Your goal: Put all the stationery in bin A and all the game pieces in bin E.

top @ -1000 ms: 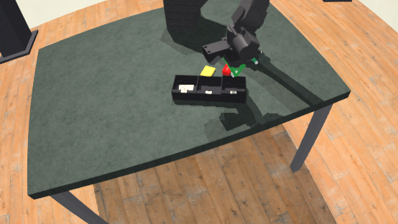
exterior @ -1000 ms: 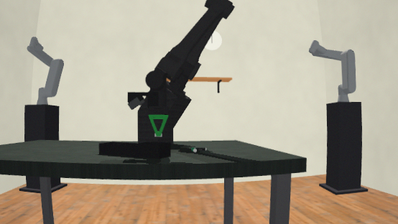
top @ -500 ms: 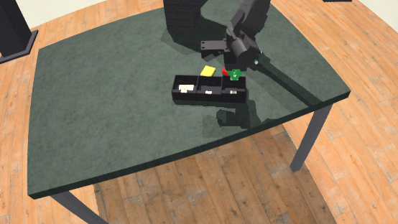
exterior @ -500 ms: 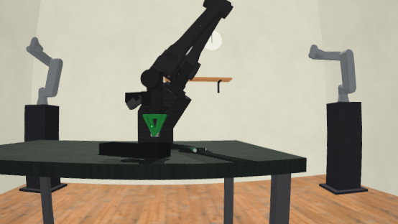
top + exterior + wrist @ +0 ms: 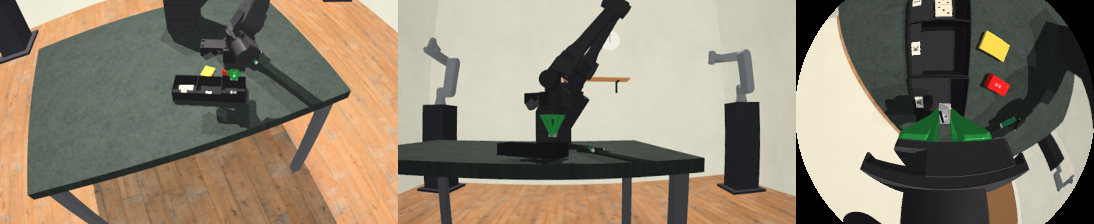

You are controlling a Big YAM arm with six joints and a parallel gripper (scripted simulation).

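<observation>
A row of three joined black bins (image 5: 209, 89) stands mid-table, each with a small white label too small to read. The left end bin holds a white domino (image 5: 185, 87), also seen in the wrist view (image 5: 944, 6). My gripper (image 5: 233, 76), with green fingers, hangs just above the right end bin and is shut on a small grey piece (image 5: 945, 113); I cannot tell what the piece is. A yellow block (image 5: 207, 71) and a red piece (image 5: 996, 84) lie on the table just behind the bins. The red piece is mostly hidden by my gripper in the top view.
A dark, green-tipped, pen-like thing (image 5: 592, 149) lies on the table to the right of the bins, near the arm's long shadow. The arm's black base (image 5: 181, 16) stands at the table's back. The table's right edge is close by.
</observation>
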